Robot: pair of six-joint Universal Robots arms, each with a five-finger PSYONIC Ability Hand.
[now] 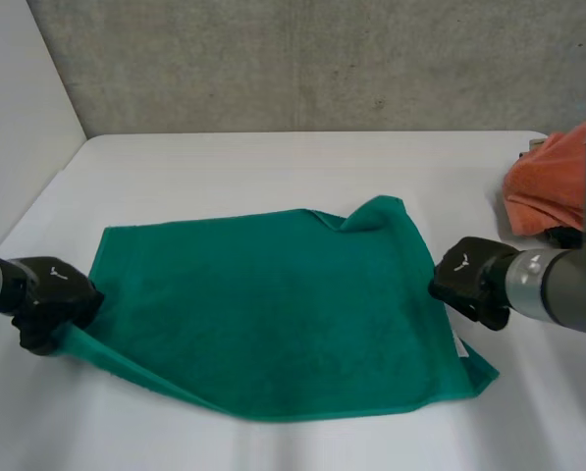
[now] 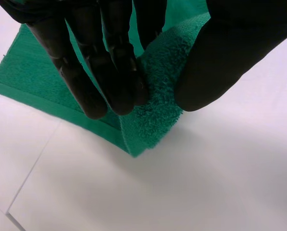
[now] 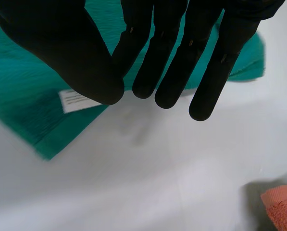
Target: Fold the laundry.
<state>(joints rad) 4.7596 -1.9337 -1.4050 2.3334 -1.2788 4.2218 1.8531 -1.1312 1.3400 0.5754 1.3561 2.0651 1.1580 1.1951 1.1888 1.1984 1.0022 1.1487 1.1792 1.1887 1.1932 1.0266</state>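
On the table (image 1: pixel 273 162) | green towel (image 1: pixel 273 319) spread | long axis left-right

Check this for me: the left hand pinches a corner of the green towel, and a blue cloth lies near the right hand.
One error: the cloth near the right hand is orange, not blue, as the head view shows. The left hand does pinch a corner of the green towel.

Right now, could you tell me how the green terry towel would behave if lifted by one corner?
Probably floppy: the green terry towel buckles at its far corner and bends where the left hand pinches it. Its looped pile looks grippy, so it likely won't slip from the fingers.
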